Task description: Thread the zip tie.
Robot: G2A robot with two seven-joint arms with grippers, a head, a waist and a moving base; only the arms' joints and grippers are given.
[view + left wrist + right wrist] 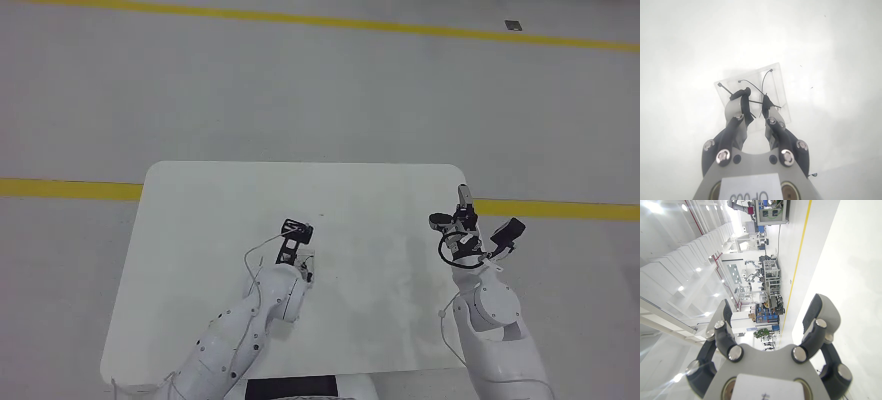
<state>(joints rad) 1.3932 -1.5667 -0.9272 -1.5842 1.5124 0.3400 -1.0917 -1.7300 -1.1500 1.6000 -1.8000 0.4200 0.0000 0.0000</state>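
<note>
Several black zip ties [750,84] lie crossed in a shallow clear tray [782,89] on the white table [380,200]. My left gripper [755,95] is down in that tray, open by a narrow gap, its black fingertips [745,92] among the ties. One tie runs across the gap between the fingers, and I cannot tell whether either finger touches it. From above, the left gripper [297,232] sits near the table's middle. My right gripper [474,224] is raised at the table's right edge. The right gripper [770,304] is open wide and holds nothing.
The right gripper points out over the table's edge toward the room, where machinery stands far off. A yellow floor line [560,209] runs behind the table. Bare white surface surrounds the tray on all sides.
</note>
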